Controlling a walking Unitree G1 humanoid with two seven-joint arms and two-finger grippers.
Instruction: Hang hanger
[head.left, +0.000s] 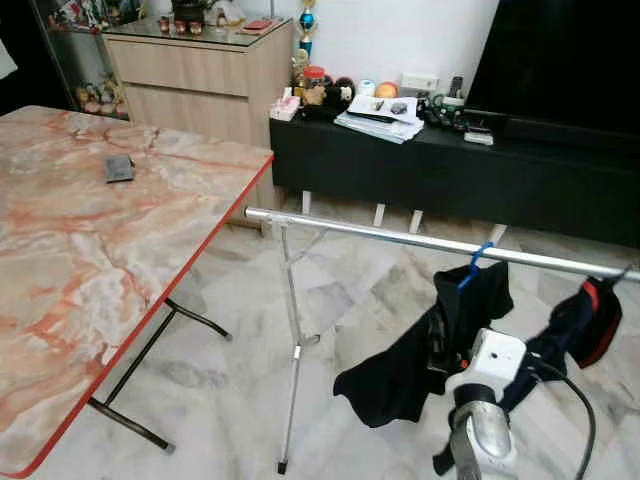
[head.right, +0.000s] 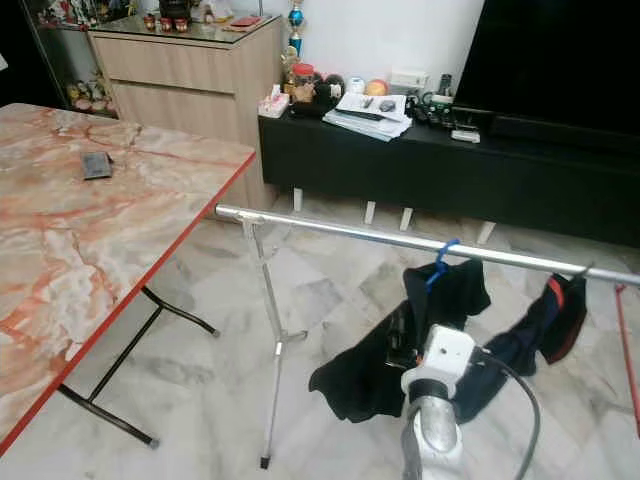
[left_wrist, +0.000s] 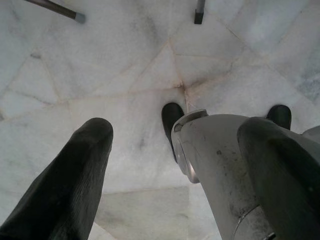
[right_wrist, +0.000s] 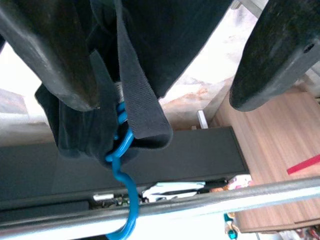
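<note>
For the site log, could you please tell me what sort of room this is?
Probably a home living room: a large television on a low black console, a marble-patterned folding table, and a clothes rail.

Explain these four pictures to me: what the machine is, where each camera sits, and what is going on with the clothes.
The machine is a walking humanoid robot with two silver arms, each ending in two long black fingers. Two pictures come from cameras in its head, looking down at a marble floor. They show a long silver clothes rail, where a blue plastic hanger carrying a dark garment is hooked on. The right gripper, seen by its wrist camera, is open beside that garment. The left gripper hangs idle, open, pointing at the floor. Beside the rail stands a red-edged marble-patterned table with a small dark object on it.
</note>
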